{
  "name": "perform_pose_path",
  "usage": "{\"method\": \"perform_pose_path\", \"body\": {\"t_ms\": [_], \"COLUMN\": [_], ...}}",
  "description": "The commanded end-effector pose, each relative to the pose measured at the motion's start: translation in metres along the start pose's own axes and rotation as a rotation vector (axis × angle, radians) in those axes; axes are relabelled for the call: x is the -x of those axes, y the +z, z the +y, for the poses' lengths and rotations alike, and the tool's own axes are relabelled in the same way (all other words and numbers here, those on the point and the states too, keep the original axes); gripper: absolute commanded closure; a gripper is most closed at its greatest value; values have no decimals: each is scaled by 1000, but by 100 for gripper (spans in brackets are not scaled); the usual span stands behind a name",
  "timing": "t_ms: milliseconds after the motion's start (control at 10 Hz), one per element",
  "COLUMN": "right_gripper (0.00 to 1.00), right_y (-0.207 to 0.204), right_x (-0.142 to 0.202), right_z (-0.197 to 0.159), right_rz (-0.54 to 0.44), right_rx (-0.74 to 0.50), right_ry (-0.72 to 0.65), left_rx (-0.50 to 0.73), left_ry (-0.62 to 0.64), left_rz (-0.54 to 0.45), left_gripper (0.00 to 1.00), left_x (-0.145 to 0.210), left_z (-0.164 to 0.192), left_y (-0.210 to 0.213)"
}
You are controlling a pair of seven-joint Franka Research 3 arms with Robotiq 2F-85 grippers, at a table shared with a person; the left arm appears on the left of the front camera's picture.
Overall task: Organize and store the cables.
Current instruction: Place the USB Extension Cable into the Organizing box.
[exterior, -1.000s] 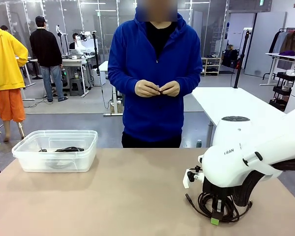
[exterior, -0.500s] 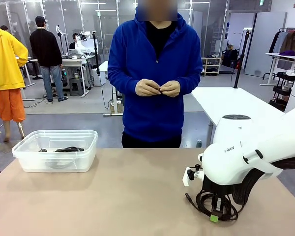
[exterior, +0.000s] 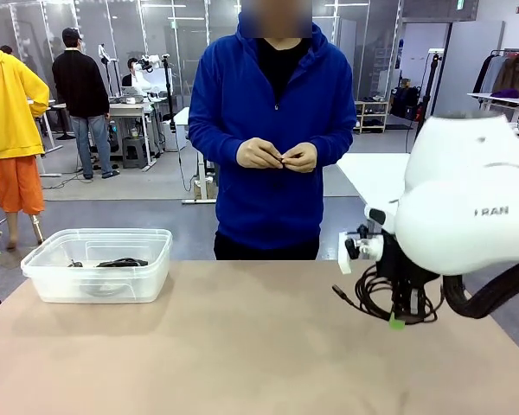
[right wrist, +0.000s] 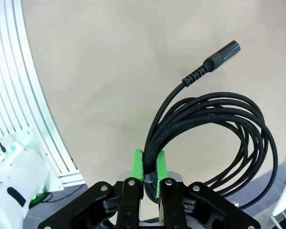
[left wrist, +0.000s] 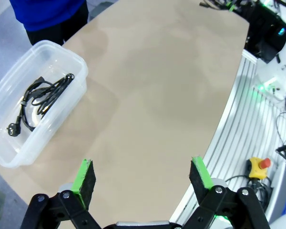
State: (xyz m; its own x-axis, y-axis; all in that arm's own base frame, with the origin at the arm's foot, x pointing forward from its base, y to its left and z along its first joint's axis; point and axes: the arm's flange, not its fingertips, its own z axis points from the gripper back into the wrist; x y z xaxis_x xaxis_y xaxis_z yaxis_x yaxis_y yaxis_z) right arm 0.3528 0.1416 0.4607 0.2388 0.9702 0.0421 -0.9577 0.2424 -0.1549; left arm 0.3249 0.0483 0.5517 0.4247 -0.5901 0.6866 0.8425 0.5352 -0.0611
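Observation:
My right gripper [exterior: 396, 322] [right wrist: 149, 167] is shut on a coiled black braided cable [exterior: 379, 290] [right wrist: 214, 124] and holds it in the air above the table's right side. The coil hangs from the green pads [right wrist: 138, 164], and its plug end [right wrist: 222, 54] sticks out free. A second black cable [exterior: 119, 262] [left wrist: 43, 93] lies inside the clear plastic bin [exterior: 43, 277] [left wrist: 81, 71] at the table's far left. My left gripper [left wrist: 142, 177] is open above the tan table, with nothing between its fingers.
A person in a blue hoodie [exterior: 272, 130] stands at the far side with both hands together at the waist. The tan tabletop [exterior: 208, 346] stretches between bin and right arm. The table's edge and a ribbed rail [left wrist: 233, 143] show in the left wrist view.
My right arm has lifted the coiled cable off the table, up and a little to the right. The gripper closed on it. The person and the bin have not moved.

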Motion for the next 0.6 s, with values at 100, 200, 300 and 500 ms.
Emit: {"method": "perform_pose_path", "body": {"t_ms": [100,200,300,500], "right_gripper": [100,100,100,100], "right_y": [17,25,28,20], "right_x": [-42,-70,-100,-166], "right_z": [-16,-16,-14,-8], "right_rz": [-7,-30,-46,-50], "right_rx": [18,19,31,48], "right_ry": [118,165,218,299], "left_rx": [1,1,1,1], "left_ry": [13,13,13,13], "left_rz": [9,9,9,9], "left_gripper": [0,0,0,0], "left_x": [-2,-2,-2,-2], "left_z": [0,0,0,0], "left_y": [-1,-1,-1,-1]}}
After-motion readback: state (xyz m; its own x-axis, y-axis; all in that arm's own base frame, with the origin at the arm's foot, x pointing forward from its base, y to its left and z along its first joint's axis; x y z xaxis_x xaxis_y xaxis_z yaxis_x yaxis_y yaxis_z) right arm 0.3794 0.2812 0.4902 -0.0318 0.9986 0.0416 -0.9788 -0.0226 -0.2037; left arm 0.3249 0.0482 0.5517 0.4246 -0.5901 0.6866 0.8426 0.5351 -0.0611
